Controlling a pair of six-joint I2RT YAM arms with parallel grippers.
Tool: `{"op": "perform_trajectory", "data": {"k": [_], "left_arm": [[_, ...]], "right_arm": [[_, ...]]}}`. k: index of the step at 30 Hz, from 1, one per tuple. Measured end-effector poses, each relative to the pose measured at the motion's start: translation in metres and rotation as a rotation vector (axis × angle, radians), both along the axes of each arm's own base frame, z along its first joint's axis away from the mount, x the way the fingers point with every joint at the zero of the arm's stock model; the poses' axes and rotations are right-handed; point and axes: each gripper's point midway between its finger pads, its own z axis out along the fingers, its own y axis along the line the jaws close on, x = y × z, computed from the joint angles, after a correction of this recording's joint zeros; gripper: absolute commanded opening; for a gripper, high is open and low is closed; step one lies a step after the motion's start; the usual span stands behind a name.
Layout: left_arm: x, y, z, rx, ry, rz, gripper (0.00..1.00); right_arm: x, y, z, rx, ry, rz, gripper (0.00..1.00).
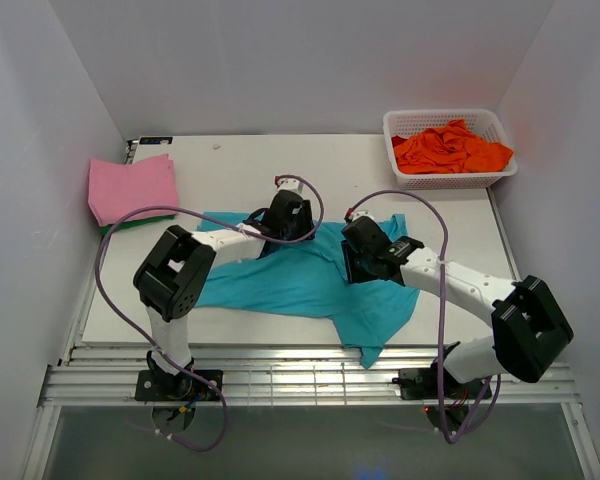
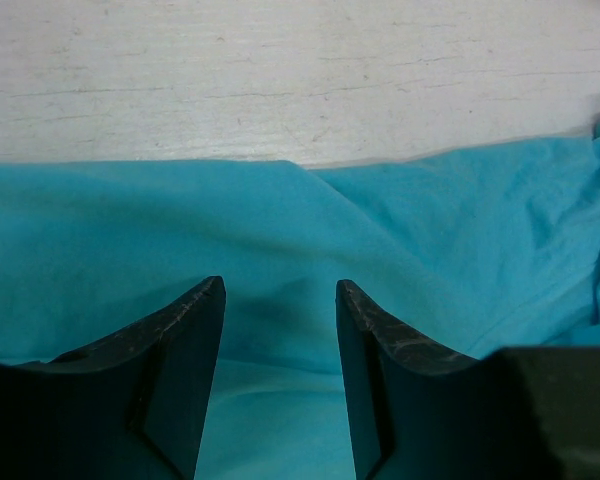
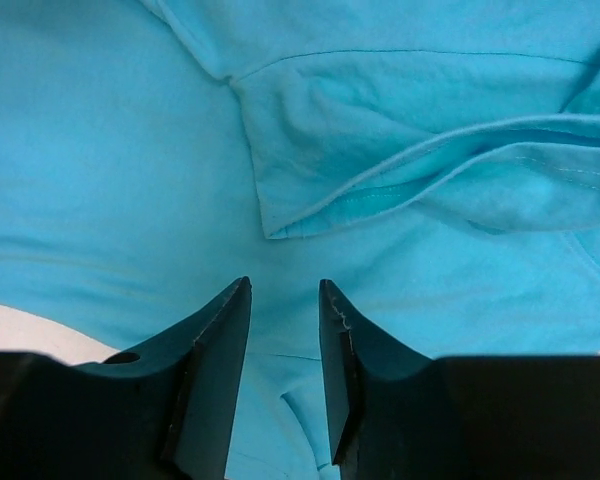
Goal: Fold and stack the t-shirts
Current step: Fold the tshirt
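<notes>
Teal-turquoise soft cloth t-shirt [image 1: 310,285] lying mid white counter [image 1: 230,165], partly spread, wrinkled, one corner trailing toward near edge on the right. Short sleeve with stitched hem [image 3: 380,190] flopped over body cloth in right wrist view.

Left end effector [image 1: 285,215] low over far edge of t-shirt, fingers [image 2: 190,340] apart, nothing between them, bare counter just beyond the cloth edge. Right end effector [image 1: 368,250] over right side near that sleeve, fingers [image 3: 225,330] parted by a narrow gap, holding nothing, cloth right beneath.

Pink folded t-shirt [image 1: 132,187] at far left of counter, thin green sliver [image 1: 140,225] under it, likely a green shirt. Orange t-shirts [image 1: 450,148] bunched in white plastic lattice basket [image 1: 398,122] at far right corner, well apart.

Judged step: flattening and setting up first fold of teal piece; no fold made yet, so early for this shirt.

To do it well:
- Flatten flopped sleeve first, otherwise lump inside the fold.
- Pinch at matching points on both sides, hem or shoulder, top layer plus body together, not one loose wrinkle.
- Lift both sides evenly and low, carry across so edges line up.
- Mind trailing corner at near edge; could drag whole shirt off. Pull back onto counter before folding.
- Let go only once cloth lies flat.
</notes>
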Motion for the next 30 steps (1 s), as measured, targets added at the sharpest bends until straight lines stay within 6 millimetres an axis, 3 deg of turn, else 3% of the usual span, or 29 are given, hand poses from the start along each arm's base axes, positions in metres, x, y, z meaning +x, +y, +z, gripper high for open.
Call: {"op": "perform_trajectory", "data": {"k": [6,9,10,11,17,30], "left_arm": [[-0.004,0.019,0.010,0.054,-0.029,0.043,0.59],[-0.004,0.030,0.012,0.084,-0.045,0.077,0.60],[-0.004,0.034,0.011,0.096,-0.046,0.090,0.60],[-0.004,0.038,0.010,0.109,-0.050,0.104,0.60],[0.000,0.063,0.003,0.192,-0.068,0.191,0.53],[0.030,0.130,-0.002,0.245,-0.067,0.349,0.52]], "right_arm": [[0.006,-0.008,0.004,-0.043,-0.038,-0.020,0.39],[0.019,-0.005,0.004,-0.061,-0.065,-0.027,0.27],[0.024,-0.001,0.004,-0.064,-0.074,-0.025,0.11],[0.031,0.002,0.004,-0.068,-0.082,-0.024,0.08],[0.071,0.025,-0.003,-0.068,-0.116,-0.028,0.08],[0.126,0.063,-0.024,-0.007,-0.105,0.042,0.08]]}}
